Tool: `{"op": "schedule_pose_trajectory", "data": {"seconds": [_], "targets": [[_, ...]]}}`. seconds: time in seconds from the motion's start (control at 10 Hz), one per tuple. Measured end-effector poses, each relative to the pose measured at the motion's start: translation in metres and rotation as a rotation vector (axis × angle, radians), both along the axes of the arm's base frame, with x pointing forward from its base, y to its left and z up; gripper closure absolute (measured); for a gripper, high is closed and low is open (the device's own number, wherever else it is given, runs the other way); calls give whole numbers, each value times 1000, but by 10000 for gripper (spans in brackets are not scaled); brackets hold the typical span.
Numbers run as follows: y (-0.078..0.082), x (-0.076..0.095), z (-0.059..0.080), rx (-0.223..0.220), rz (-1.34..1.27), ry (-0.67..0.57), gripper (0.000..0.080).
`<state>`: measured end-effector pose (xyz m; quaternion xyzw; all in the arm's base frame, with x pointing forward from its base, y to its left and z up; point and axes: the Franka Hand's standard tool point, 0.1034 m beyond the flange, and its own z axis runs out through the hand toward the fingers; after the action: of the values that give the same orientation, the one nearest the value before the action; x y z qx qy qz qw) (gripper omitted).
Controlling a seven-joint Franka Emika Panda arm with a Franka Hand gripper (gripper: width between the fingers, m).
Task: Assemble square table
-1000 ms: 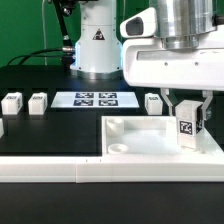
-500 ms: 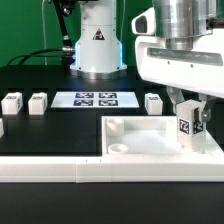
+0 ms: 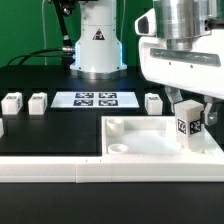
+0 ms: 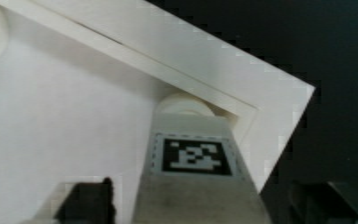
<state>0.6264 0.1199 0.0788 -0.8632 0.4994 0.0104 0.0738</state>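
Note:
The white square tabletop (image 3: 150,138) lies rim up at the exterior view's right front, with a round socket in its near left corner (image 3: 118,127). My gripper (image 3: 190,108) is opening around a white tagged leg (image 3: 187,126), which stands upright at the tabletop's far right corner. In the wrist view the leg (image 4: 197,160) points at the corner socket (image 4: 190,104), with dark fingers (image 4: 91,200) on either side. I cannot tell whether the leg's end sits in the socket. Three more legs lie on the black table (image 3: 11,101), (image 3: 38,101), (image 3: 153,101).
The marker board (image 3: 96,99) lies flat behind the tabletop, between the loose legs. The long white border wall (image 3: 60,168) runs along the front edge. The arm's base (image 3: 97,45) stands at the back.
My gripper has shifted toward the exterior view's right and turned with the leg. The leg's tag now faces a little more sideways. The tabletop and loose legs have not moved.

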Motion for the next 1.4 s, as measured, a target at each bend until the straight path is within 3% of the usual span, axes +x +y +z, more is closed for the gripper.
{"op": "schedule_pose_trajectory", "data": {"seconds": [0.1,0.2,0.6,1.4], "targets": [[0,0,0,-5,96,-14,185],[0,0,0,-9,167,-23,160],[-8,2,0,-32,543,-79,151],[-7,2,0,-68,1123,-157,151]]}}
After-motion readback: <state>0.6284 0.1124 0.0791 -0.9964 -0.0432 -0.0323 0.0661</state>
